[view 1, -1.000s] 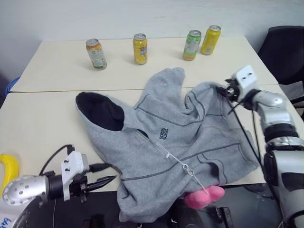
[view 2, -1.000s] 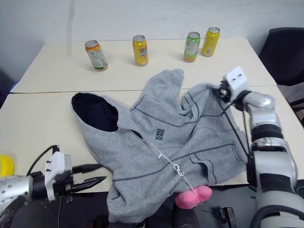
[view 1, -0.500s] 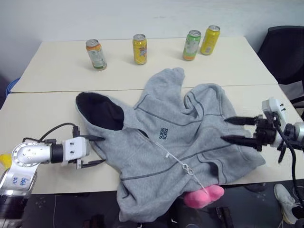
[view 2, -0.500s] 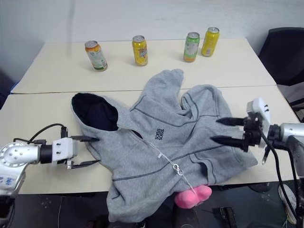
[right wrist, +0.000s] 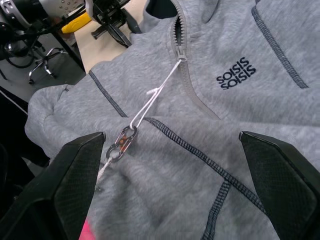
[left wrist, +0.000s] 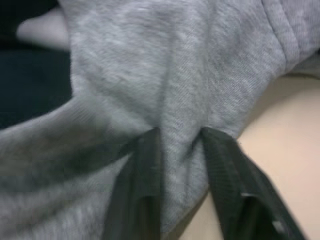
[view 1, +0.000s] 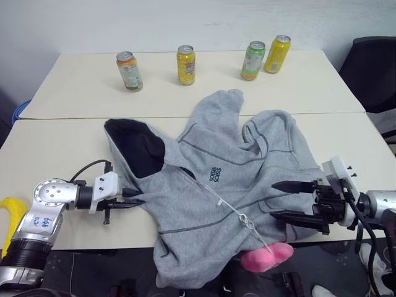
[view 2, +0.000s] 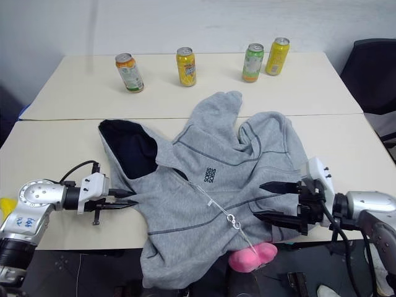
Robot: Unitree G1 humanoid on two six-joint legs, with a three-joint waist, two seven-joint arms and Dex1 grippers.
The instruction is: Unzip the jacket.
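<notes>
Down at the near left edge of the table, the left gripper [view 1: 133, 198] has its two black fingers [left wrist: 145, 170] pinched on a fold of the jacket [view 1: 229, 179], at the garment's edge just below the dark-lined hood [view 1: 137, 146]; grey fleece bunches between the fingers in the left wrist view. Opposite, the right gripper [view 1: 288, 199] hangs with its fingers spread wide and holding nothing, its tips over the jacket's lower right side, pointing across toward the zipper.

Between the two, the jacket lies spread front-up across the near table [view 1: 49, 161], a sleeve hanging over the front edge. Its silver zipper [right wrist: 182, 65] is partly open at the top, and a white cord [right wrist: 155, 92] runs from the pull down to a small metal clip [right wrist: 121, 141]. A dark chest logo [view 1: 215, 175] sits beside the zipper line. A pink plush toy [view 1: 266, 256] peeps out from under the jacket at the table's edge.

Four drink cans stand well apart from the jacket on the far table [view 1: 80, 80]: an orange-topped can [view 1: 129, 70], a yellow can [view 1: 185, 64], a green can [view 1: 252, 60] and a second yellow can [view 1: 278, 53]. A yellow object [view 1: 11, 216] lies at the far left, a black chair [view 1: 371, 68] stands at the right, and a pale wall [view 1: 154, 25] closes the room.
</notes>
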